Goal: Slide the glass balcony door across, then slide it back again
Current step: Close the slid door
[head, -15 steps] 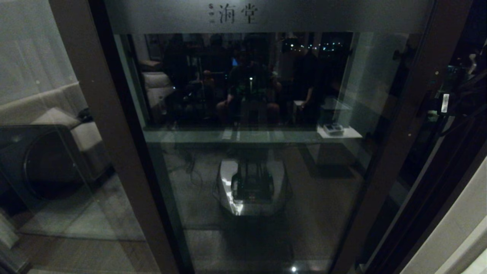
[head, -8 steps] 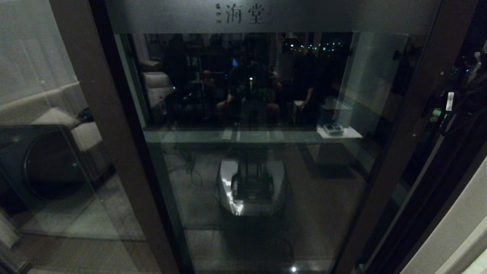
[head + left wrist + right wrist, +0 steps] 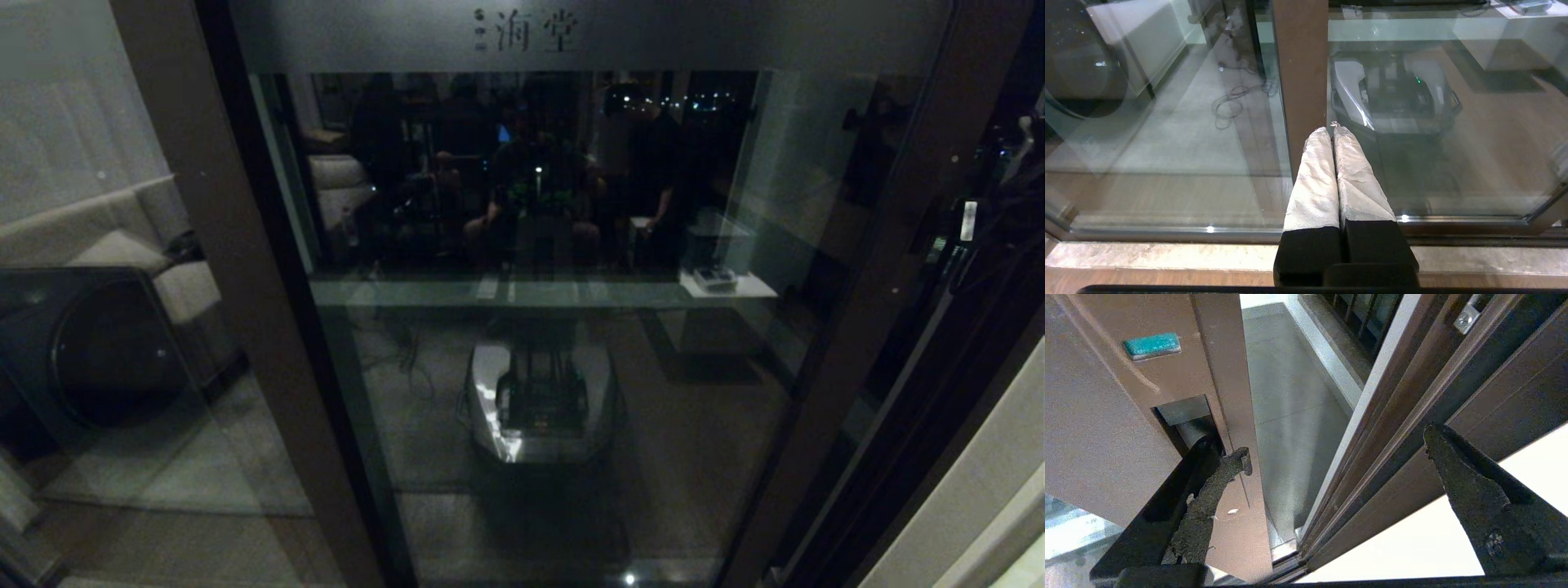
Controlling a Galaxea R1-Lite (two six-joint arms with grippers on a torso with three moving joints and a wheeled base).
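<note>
1. The glass balcony door [image 3: 539, 327] fills my front; its handle-side stile stands near the jamb, a narrow gap between.
2. My right gripper [image 3: 1337, 447] is spread wide, one finger [image 3: 1208, 490] hooked in the handle slot [image 3: 1188, 420].
3. My left gripper [image 3: 1330, 132] is pressed together, parked low.
4. I judge the panel heavy, stiff and breakable: push at the slot, never on the glass.

Sofa [image 3: 122, 245] behind lh fixed pane [image 3: 98, 367]

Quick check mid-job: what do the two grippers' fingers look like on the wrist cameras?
The left gripper has two long tapered fingers wrapped in pale grey-white fabric above black bases. The right gripper has dark, black, pointed fingers with rough, worn, crumbly-looking padding.
</note>
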